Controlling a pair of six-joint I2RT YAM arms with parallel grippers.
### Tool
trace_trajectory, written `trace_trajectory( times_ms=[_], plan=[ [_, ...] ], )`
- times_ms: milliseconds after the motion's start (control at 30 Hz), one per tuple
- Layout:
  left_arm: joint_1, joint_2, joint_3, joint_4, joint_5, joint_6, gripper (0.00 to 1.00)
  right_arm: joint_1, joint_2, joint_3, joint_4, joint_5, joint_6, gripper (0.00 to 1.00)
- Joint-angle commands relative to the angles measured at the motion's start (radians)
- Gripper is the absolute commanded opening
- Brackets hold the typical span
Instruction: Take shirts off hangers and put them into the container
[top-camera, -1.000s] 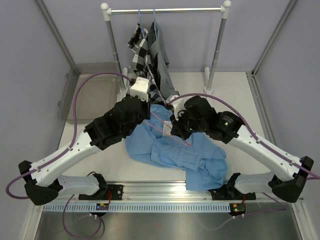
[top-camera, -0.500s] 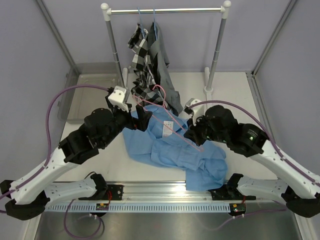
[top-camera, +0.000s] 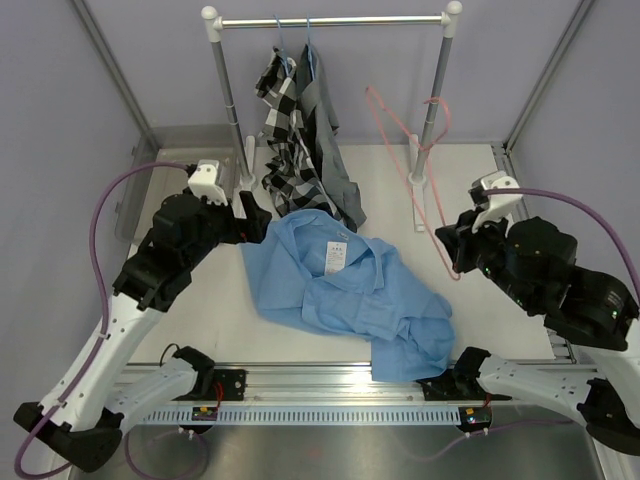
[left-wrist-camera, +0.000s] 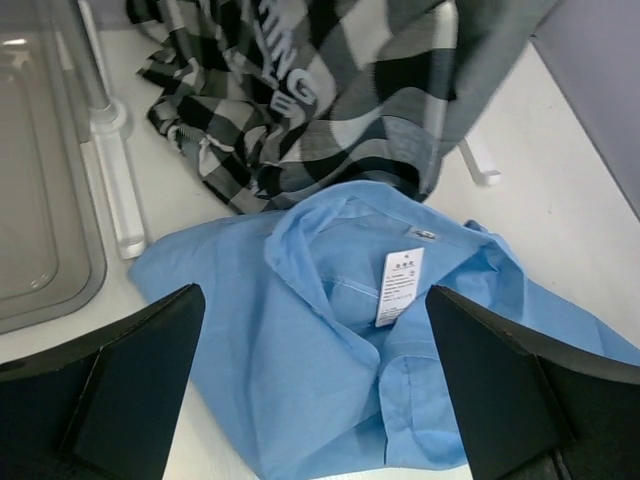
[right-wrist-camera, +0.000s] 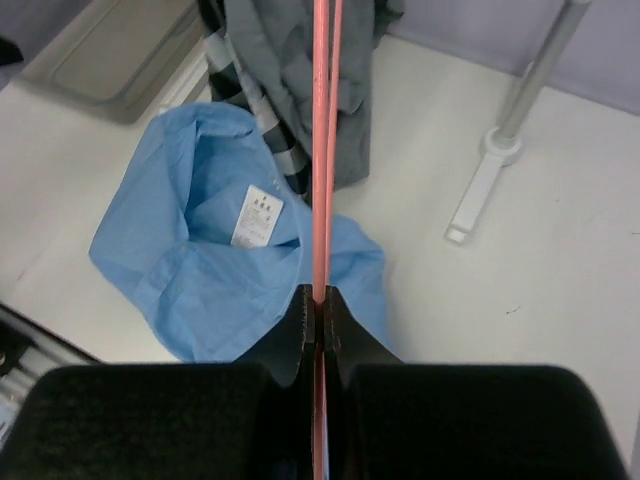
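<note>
The light blue shirt (top-camera: 340, 290) lies loose on the counter (top-camera: 446, 201). Its collar end is just beside the left claw (left-wrist-camera: 312, 300), and its long way runs toward the right arm's base. That claw is wide open, empty, and nearer. The right claw (right-wrist-camera: 320, 300) pinches the pink-red hanger (right-wrist-camera: 322, 150), off to the right. The container (left-wrist-camera: 30, 200) sits left of the left claw, partly cut off.

1. On my feed: plain lilac-grey wall panels (top-camera: 160, 60) all round, with thin aluminium corner posts (top-camera: 545, 72).
2. Flat white tabletop (top-camera: 225, 325), evenly lit.
3. Silver rack bar (top-camera: 380, 19) on white-footed uprights at the back.
</note>
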Motion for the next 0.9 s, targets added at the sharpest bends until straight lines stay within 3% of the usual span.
trace_trajectory(
  times_ms=[0, 133, 233, 467, 867],
  plan=[
    [0.108, 0.02, -0.029, -0.016, 0.157, -0.011, 0.99, 0.003, 0.054, 0.125, -0.054, 0.243, 0.037, 0.0],
    [0.119, -0.004, -0.09, -0.013, 0.095, 0.001, 0.99, -0.061, 0.125, 0.19, -0.038, 0.187, 0.019, 0.0],
    [0.119, -0.036, -0.128, -0.013, 0.027, 0.021, 0.99, -0.235, 0.197, 0.227, -0.007, 0.007, 0.002, 0.0],
    [0.118, -0.116, -0.226, -0.006, -0.067, 0.058, 0.99, -0.381, 0.41, 0.302, 0.084, -0.188, -0.032, 0.0],
    [0.119, -0.15, -0.29, 0.011, -0.05, 0.045, 0.99, -0.553, 0.799, 0.719, 0.024, -0.317, -0.053, 0.0]
  ],
)
